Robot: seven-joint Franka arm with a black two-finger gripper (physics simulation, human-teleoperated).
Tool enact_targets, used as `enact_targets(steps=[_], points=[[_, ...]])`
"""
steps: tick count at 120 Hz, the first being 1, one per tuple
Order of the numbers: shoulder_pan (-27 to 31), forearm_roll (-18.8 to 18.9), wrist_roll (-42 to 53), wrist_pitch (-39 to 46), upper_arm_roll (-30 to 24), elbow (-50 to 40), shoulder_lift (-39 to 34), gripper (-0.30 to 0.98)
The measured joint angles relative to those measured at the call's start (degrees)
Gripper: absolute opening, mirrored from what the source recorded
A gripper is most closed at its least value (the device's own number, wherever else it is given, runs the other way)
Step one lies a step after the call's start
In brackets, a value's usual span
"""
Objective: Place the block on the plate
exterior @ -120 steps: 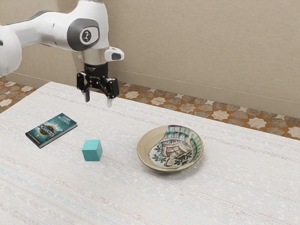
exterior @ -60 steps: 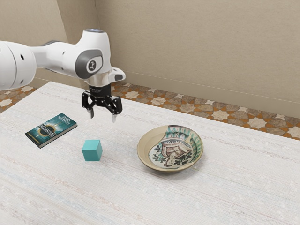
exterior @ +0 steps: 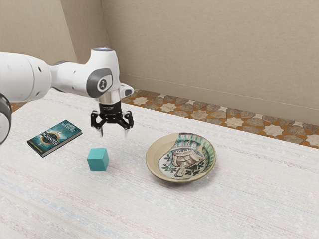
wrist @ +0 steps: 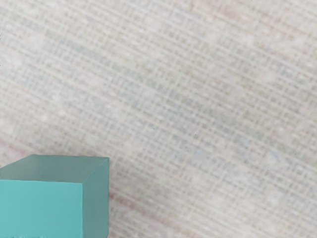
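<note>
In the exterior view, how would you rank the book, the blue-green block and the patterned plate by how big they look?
Largest to smallest, as they look there:
1. The patterned plate, clearly the widest.
2. The book, lying flat.
3. The blue-green block, much the smallest.

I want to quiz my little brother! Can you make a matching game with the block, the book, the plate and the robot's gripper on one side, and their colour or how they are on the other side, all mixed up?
Column 1
1. block
2. book
3. plate
4. gripper

Column 2
A. lying flat, with writing on its cover
B. open, up in the air
C. turquoise all over
D. round, with a painted picture inside

Right pairs: 1-C, 2-A, 3-D, 4-B
</note>
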Motion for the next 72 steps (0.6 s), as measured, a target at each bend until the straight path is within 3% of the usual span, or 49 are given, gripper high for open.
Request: enact_targets(steps=[40, 72], points=[[1.4, -1.4, -5.4, 5.1, 2.6, -12.9, -8.4, 0.69], [2.3, -1.7, -6.0, 6.6, 3.9, -14.3, -9.0, 0.69]])
